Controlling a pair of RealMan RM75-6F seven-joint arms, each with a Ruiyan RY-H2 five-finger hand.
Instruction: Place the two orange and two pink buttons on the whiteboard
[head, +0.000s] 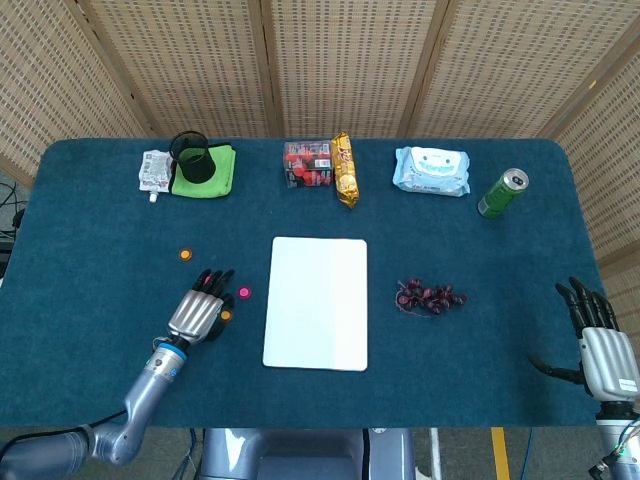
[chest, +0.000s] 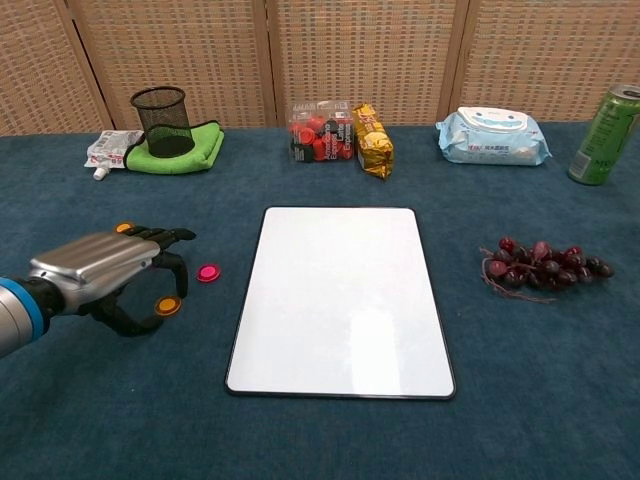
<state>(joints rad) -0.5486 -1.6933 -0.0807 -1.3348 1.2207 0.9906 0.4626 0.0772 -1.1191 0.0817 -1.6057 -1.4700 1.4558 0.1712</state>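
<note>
The whiteboard (head: 316, 330) (chest: 340, 300) lies flat mid-table with nothing on it. Left of it sits one pink button (head: 244, 293) (chest: 208, 272). An orange button (head: 226, 315) (chest: 166, 305) lies just below that, between the thumb and fingertips of my left hand (head: 198, 314) (chest: 95, 275); the button looks to be on the cloth, with the fingers curved over it. A second orange button (head: 185, 255) (chest: 124, 228) lies further left and back. The other pink button is hidden under the left hand. My right hand (head: 603, 345) is held above the table's right front with its fingers spread and nothing in it.
Along the back edge stand a black mesh cup (head: 189, 155) on a green cloth (chest: 180, 155), a red snack box (head: 307, 164), a gold packet (head: 345, 170), a wipes pack (head: 431, 171) and a green can (head: 502, 193). Grapes (head: 430, 297) lie right of the whiteboard.
</note>
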